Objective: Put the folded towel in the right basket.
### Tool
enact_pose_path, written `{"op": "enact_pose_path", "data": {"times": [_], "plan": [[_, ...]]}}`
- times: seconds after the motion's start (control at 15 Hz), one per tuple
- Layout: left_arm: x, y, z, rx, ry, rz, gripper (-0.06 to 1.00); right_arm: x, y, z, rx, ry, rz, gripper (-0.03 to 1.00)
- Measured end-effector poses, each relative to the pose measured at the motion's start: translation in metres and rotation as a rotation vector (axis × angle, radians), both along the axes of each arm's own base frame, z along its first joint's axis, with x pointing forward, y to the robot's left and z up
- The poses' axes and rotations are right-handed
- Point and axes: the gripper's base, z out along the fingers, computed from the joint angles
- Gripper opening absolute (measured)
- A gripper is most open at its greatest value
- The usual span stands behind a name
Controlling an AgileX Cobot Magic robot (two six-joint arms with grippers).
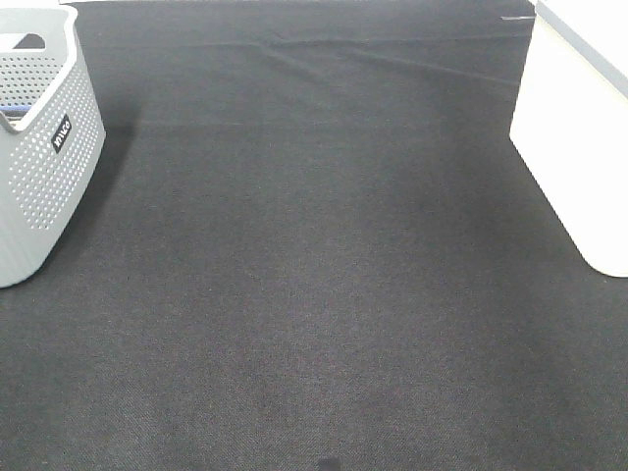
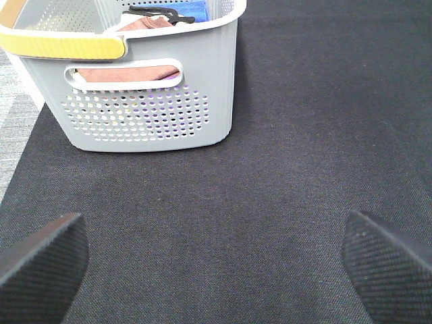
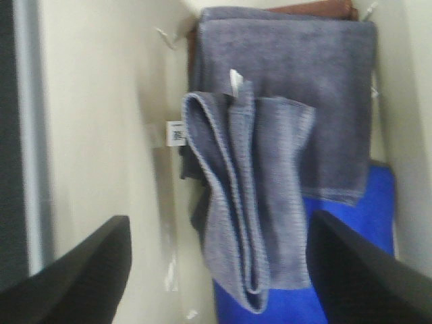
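In the right wrist view, a grey folded towel [image 3: 250, 196] sits loosely bunched inside the white right basket [image 3: 101, 135], over a flat grey towel [image 3: 317, 81] and a blue towel [image 3: 364, 223]. My right gripper [image 3: 219, 266] is open above it, its fingers [image 3: 81, 270] wide on either side and not touching the towel. The view is slightly blurred. My left gripper [image 2: 216, 263] is open and empty over the black mat, facing the grey left basket [image 2: 155, 101]. Neither gripper shows in the exterior high view.
The grey perforated basket [image 1: 49, 167] stands at the left edge of the black mat [image 1: 314, 294] and holds pink, brown and blue cloths [image 2: 128, 71]. The white basket [image 1: 574, 128] stands at the right edge. A brown towel edge [image 3: 317, 10] shows under the grey ones.
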Motion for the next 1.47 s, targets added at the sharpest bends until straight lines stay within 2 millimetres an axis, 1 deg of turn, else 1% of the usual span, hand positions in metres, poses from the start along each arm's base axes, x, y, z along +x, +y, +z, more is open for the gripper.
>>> {"op": "enact_pose_path", "data": {"times": [0.07, 0.27, 0.33, 0.4, 0.47, 0.53, 0.6, 0.67, 0.8, 0.87, 0.93, 1.0, 1.13, 1.2, 1.33, 1.4, 1.47], "plan": [[0.0, 0.0, 0.0, 0.0, 0.0, 0.0, 0.97, -0.002, 0.018, 0.011, 0.002, -0.023, 0.027, 0.69], [0.0, 0.0, 0.0, 0.0, 0.0, 0.0, 0.97, -0.014, 0.062, 0.041, 0.01, -0.082, 0.098, 0.69], [0.0, 0.0, 0.0, 0.0, 0.0, 0.0, 0.97, -0.021, 0.076, 0.048, 0.013, -0.092, 0.125, 0.69], [0.0, 0.0, 0.0, 0.0, 0.0, 0.0, 0.97, -0.031, 0.087, 0.051, 0.013, -0.085, 0.149, 0.69], [0.0, 0.0, 0.0, 0.0, 0.0, 0.0, 0.97, -0.052, 0.094, 0.058, 0.005, -0.072, 0.167, 0.69], [0.0, 0.0, 0.0, 0.0, 0.0, 0.0, 0.97, -0.068, 0.095, 0.058, 0.0, -0.052, 0.168, 0.69], [0.0, 0.0, 0.0, 0.0, 0.0, 0.0, 0.97, -0.068, 0.095, 0.058, 0.0, -0.052, 0.168, 0.69], [0.0, 0.0, 0.0, 0.0, 0.0, 0.0, 0.97, -0.086, 0.094, 0.054, -0.009, -0.018, 0.166, 0.69], [0.0, 0.0, 0.0, 0.0, 0.0, 0.0, 0.97, -0.127, 0.091, 0.052, -0.045, 0.022, 0.16, 0.69], [0.0, 0.0, 0.0, 0.0, 0.0, 0.0, 0.97, -0.15, 0.091, 0.048, -0.048, 0.043, 0.159, 0.69], [0.0, 0.0, 0.0, 0.0, 0.0, 0.0, 0.97, -0.183, 0.091, 0.039, -0.046, 0.077, 0.16, 0.69], [0.0, 0.0, 0.0, 0.0, 0.0, 0.0, 0.97, -0.209, 0.091, 0.034, -0.045, 0.085, 0.16, 0.69], [0.0, 0.0, 0.0, 0.0, 0.0, 0.0, 0.97, -0.251, 0.091, 0.016, -0.045, 0.115, 0.159, 0.69], [0.0, 0.0, 0.0, 0.0, 0.0, 0.0, 0.97, -0.27, 0.091, 0.004, -0.047, 0.123, 0.156, 0.69], [0.0, 0.0, 0.0, 0.0, 0.0, 0.0, 0.97, -0.308, 0.091, -0.013, -0.049, 0.106, 0.152, 0.69], [0.0, 0.0, 0.0, 0.0, 0.0, 0.0, 0.97, -0.335, 0.091, -0.03, -0.051, 0.093, 0.15, 0.69], [0.0, 0.0, 0.0, 0.0, 0.0, 0.0, 0.97, -0.351, 0.091, -0.039, -0.057, 0.056, 0.146, 0.69]]}}
